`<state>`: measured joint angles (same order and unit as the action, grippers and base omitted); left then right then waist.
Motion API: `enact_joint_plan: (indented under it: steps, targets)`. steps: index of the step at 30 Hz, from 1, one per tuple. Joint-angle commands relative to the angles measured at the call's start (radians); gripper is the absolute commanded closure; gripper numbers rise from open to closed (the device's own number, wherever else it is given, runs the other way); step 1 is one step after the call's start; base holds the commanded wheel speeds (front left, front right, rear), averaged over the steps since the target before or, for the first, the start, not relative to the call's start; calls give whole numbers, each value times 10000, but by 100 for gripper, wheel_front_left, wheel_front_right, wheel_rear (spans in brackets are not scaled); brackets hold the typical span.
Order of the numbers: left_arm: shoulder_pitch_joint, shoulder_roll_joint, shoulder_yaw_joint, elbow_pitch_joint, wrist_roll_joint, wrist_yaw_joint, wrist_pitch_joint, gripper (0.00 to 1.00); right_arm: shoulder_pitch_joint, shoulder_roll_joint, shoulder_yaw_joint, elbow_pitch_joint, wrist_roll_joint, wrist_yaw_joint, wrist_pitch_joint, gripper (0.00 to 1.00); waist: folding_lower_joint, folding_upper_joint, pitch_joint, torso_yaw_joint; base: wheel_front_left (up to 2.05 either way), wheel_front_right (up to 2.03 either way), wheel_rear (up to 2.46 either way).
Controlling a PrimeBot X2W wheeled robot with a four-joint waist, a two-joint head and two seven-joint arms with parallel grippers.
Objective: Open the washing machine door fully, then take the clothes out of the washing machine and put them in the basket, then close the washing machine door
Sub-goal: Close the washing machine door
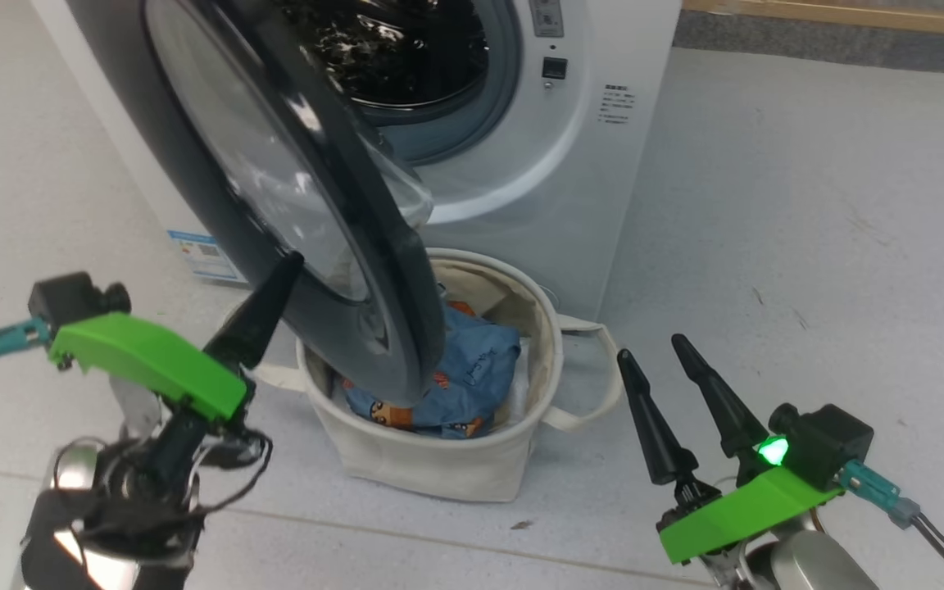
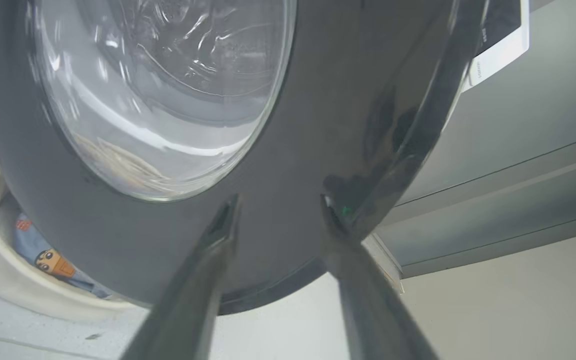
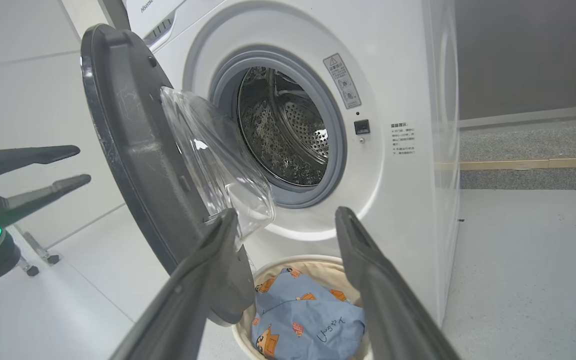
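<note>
Right gripper [image 3: 286, 212], bottom centre, and left gripper [image 3: 82, 163], left edge, are gaping empty; one round cream canvas basket [image 3: 298, 262] is holding one blue printed garment [image 3: 303, 320].

The washing machine door [image 1: 169, 180] had a glossy dark plastic rim around a smooth clear glass bowl [image 3: 218, 155], while the washing machine [image 3: 408, 100] itself showed a smooth white shell with a soft sheen, a shiny perforated steel drum [image 3: 288, 135] and a matt grey rubber seal [image 3: 298, 196]. The basket [image 1: 439, 467] was soft cream canvas with a coarse weave, the clothes [image 1: 472, 369] in it matt blue printed cloth, and the floor [image 1: 808, 205] pale, speckled and dull.
</note>
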<state>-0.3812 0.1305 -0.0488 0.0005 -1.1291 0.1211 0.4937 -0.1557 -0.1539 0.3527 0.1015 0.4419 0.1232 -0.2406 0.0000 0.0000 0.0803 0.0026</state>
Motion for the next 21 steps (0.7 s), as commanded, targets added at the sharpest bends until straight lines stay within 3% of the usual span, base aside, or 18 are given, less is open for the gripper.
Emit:
enact_joint_plan:
  steps: [1, 5, 11, 15, 21]
  targets:
    - [-55, 369, 296, -491, 98, -173, 40, 0, -332, 7, 191, -304, 55, 75, -144, 0, 0, 0, -48, 221, 0, 0, 0]
    - [258, 688, 224, -695, 632, -625, -369, 0, -348, -30, 189, -325, 38, 75, -159, 0, 0, 0, -66, 445, 0, 0, 0]
    - [929, 1638, -461, -818, 3267, -2058, -2573, 0, -379, -167, 113, -330, -32, 75, -171, 0, 0, 0, -173, 764, 0, 0, 0]
    - [1413, 2238, -1224, -536, 5068, -2378, -4346, 0, -362, -230, 91, -365, -69, 75, -155, 0, 0, 0, -265, 862, 0, 0, 0]
    - [1875, 2438, -1788, 111, 6132, -2459, -6307, 0, -214, -276, 16, -483, -106, 75, -71, 0, 0, 0, -401, 959, 0, 0, 0]
